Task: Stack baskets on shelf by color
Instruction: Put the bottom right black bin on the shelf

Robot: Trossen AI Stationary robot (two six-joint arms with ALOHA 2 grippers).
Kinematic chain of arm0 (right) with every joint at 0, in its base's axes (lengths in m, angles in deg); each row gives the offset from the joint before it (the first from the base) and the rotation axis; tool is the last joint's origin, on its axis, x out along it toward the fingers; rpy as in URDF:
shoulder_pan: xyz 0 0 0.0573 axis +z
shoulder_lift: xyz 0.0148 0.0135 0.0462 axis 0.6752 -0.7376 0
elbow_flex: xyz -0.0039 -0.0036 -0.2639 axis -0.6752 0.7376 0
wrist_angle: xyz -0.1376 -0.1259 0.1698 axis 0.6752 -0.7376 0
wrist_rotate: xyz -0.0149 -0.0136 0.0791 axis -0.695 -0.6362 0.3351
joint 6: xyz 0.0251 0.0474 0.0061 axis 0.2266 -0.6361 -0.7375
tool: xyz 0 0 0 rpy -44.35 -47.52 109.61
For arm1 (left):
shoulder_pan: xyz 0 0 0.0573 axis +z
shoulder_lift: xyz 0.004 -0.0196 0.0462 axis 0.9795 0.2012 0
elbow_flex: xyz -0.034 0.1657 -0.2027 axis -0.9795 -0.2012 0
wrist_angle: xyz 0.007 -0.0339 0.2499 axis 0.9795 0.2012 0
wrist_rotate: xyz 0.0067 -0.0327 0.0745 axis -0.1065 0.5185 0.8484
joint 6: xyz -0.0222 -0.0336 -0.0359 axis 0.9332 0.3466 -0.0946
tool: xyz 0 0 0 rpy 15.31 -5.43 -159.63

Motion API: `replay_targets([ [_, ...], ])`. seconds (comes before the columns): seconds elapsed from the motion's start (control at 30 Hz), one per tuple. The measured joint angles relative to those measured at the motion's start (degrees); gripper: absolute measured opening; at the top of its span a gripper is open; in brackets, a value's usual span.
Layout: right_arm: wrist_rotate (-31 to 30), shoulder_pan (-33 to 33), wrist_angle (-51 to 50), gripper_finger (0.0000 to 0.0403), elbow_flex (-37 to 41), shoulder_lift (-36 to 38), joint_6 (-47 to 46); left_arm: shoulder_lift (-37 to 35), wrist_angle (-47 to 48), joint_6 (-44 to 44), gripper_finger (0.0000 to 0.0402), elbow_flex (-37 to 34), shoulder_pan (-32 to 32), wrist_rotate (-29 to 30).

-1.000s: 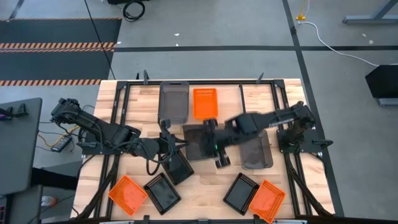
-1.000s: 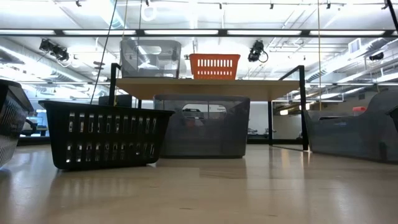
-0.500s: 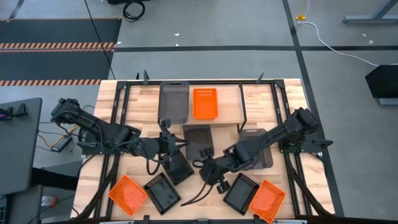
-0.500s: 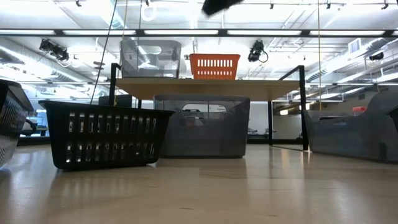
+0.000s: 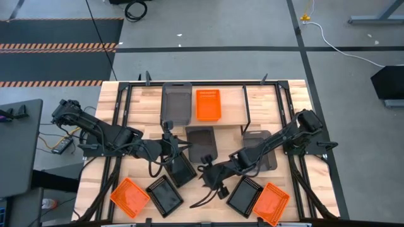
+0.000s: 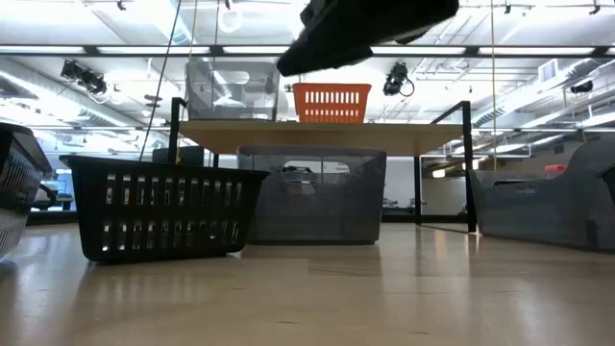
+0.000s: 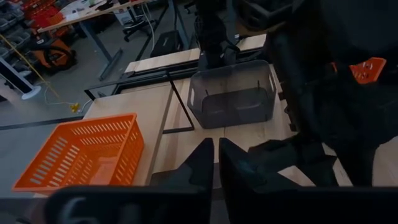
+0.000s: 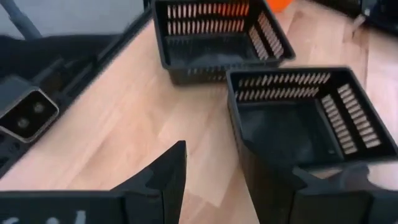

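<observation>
High view: right gripper [image 5: 214,181], jaws apart and empty, hangs near the bench's front edge; left gripper [image 5: 178,156], jaws nearly closed, holds nothing above the table.

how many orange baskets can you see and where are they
3: one orange basket on the shelf beside a grey basket, one at the table's near-left corner, one near-right beside a black basket. None seems hidden.

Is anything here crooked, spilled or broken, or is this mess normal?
Nothing looks spilled or broken. The shelf holds a grey basket and an orange basket, set square. The baskets on the table lie at odd angles, such as an orange one and a black one near the front edge, apparently just unsorted.
</observation>
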Motion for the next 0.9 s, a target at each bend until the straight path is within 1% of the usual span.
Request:
replay_targets([
  [0.2,-0.1,0.0,4.1,0.016,1.0,0.0,1.6,0.0,0.0,0.0,0.0026,0.0,0.0,0.0],
  [0.37,-0.6,0.0,4.9,0.016,1.0,0.0,4.4,0.0,0.0,0.0,0.0033,0.0,0.0,0.0],
  [0.53,-0.6,-0.6,4.6,0.016,1.0,0.0,4.7,0.0,0.0,0.0,0.0032,0.0,0.0,0.0],
  [0.7,-0.6,-0.7,1.4,0.016,1.0,0.0,4.7,0.0,0.0,0.0,0.0026,0.0,0.0,0.0],
  [0.9,-0.6,-0.3,-4.6,0.016,1.0,0.0,4.4,0.0,0.0,0.0,0.0031,0.0,0.0,0.0],
])
